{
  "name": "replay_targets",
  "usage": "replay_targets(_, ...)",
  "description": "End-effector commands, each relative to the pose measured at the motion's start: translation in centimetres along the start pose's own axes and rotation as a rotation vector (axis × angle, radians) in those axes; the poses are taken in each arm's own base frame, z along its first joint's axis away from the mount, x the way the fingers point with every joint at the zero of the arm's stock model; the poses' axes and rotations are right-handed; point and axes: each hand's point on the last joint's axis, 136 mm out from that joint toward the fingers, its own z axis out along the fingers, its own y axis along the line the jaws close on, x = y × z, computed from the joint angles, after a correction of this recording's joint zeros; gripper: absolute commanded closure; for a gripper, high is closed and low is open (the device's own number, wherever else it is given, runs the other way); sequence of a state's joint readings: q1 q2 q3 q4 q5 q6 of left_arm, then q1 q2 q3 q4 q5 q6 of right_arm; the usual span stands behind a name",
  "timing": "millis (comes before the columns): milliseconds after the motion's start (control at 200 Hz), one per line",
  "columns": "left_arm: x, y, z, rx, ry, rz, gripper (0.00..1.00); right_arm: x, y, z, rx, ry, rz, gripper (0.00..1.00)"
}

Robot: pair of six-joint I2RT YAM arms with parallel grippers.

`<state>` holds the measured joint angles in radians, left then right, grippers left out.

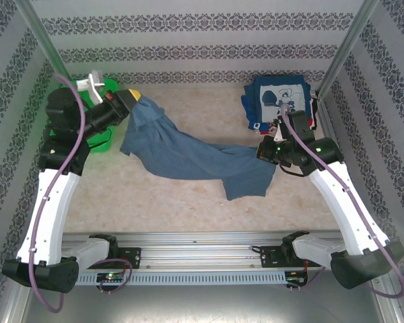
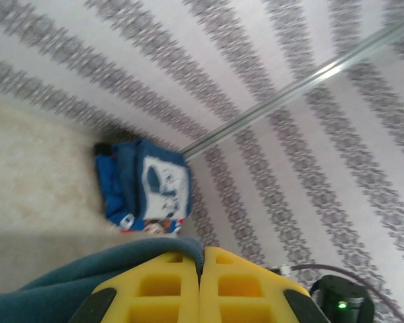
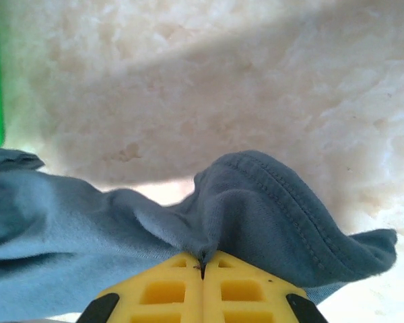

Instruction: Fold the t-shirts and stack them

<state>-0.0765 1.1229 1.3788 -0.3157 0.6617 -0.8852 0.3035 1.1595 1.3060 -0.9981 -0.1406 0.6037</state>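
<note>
Across the tabletop (image 1: 188,208), blue shirt (image 1: 188,151) strung between both arms, sagging toward the surface in the middle. Left gripper (image 1: 137,99) raised at far left, yellow fingers pressed together on one shirt edge; cloth bunches beside the fingers in the left wrist view. Right gripper (image 1: 264,151) lower, at right, clamped on a hemmed edge; the stitched hem loops over its fingertips in the right wrist view. Navy printed shirts (image 1: 279,101) piled folded in the far right corner, close behind the right gripper. Green basket (image 1: 102,118) far left, behind the left arm.
</note>
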Motion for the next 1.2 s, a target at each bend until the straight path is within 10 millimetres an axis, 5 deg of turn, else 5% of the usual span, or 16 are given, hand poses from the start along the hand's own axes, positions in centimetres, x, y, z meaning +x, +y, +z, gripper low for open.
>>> replay_targets(0,2.0,8.0,3.6,-0.168,0.067,-0.068,1.00,-0.4,-2.0,3.4,0.081,0.054,0.021,0.94)
replay_targets(185,3.4,17.0,9.3,-0.325,0.157,-0.089,1.00,-4.0,-5.2,9.8,0.239,0.101,-0.033,0.93)
replay_targets(310,3.4,20.9,13.4,-0.333,0.191,-0.115,1.00,-6.8,-6.1,14.0,0.260,0.105,-0.021,0.92)
replay_targets(625,2.7,26.7,18.8,-0.398,0.231,-0.090,0.99,-11.4,-7.8,20.4,0.285,0.091,-0.002,0.87)
replay_targets(744,2.3,27.8,19.7,-0.380,0.201,-0.094,0.77,-12.1,-8.3,21.9,0.244,0.097,0.028,0.70)
replay_targets(839,0.2,25.6,19.3,-0.344,0.145,-0.075,0.28,-13.0,-7.5,20.9,0.179,0.053,0.049,0.46)
replay_targets(859,-0.4,24.7,19.0,-0.331,0.134,-0.067,0.05,-13.1,-7.2,20.4,0.169,0.044,0.045,0.43)
replay_targets(869,-0.6,24.3,18.9,-0.324,0.131,-0.063,0.01,-13.1,-7.0,20.1,0.162,0.038,0.043,0.41)
replay_targets(954,-1.8,19.9,17.0,-0.275,0.119,-0.043,0.00,-12.5,-5.8,17.1,0.118,0.017,0.025,0.30)
replay_targets(1039,-0.5,17.2,13.4,-0.292,0.143,-0.065,0.00,-10.3,-5.4,14.1,0.089,0.021,0.042,0.12)
replay_targets(1194,5.9,17.7,4.8,-0.497,0.277,-0.095,0.00,-3.6,-6.0,11.3,0.053,0.093,0.150,0.11)
